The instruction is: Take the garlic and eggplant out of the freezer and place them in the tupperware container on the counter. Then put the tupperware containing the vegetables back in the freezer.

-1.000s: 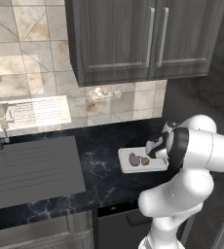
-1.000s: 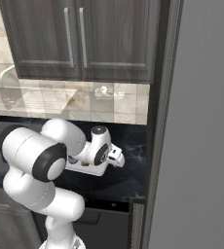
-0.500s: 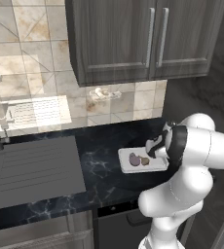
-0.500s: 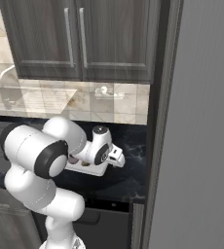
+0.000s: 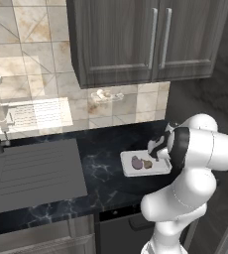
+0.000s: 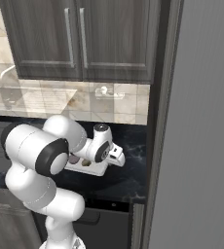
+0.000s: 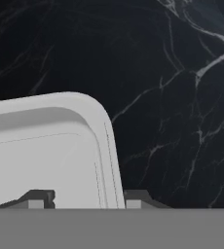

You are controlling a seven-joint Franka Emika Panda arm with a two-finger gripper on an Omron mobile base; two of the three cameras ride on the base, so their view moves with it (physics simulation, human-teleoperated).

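Tupperware container [image 5: 158, 170]: shallow white rectangular tray with rounded corners, flat on the bench [image 5: 101, 163], a black marble-look worktop with faint white veins. It lies to the right of the sink, below the wall cabinets. In the hand view one rounded corner and a side wall of the tray [image 7: 60, 146] show against the dark stone.

Eggplant [image 5: 136, 161]: small purple piece, lying inside the tray on its left half.

Garlic [image 5: 147, 163]: small brownish bulb, inside the tray, just beside the eggplant on its right. Whether the two touch cannot be told.

Gripper [image 7: 88, 198]: at the right-hand end of the tray, wrist bent low over the bench. In the hand view the two dark tips stand one on each side of the tray's side wall, one over the tray floor and one over the bare stone. The jaws straddle the rim with a gap on the tray-floor side only; whether they are clamped on it cannot be told.

Freezer [image 6: 201, 126]: tall grey appliance, its wide flat door at the right of the right base view.

Sink [image 5: 31, 171]: grey matte basin with ribbed drainboard, well left of the tray.

Wall cabinets [image 5: 136, 39]: dark wood-grain, doors closed, above the bench.
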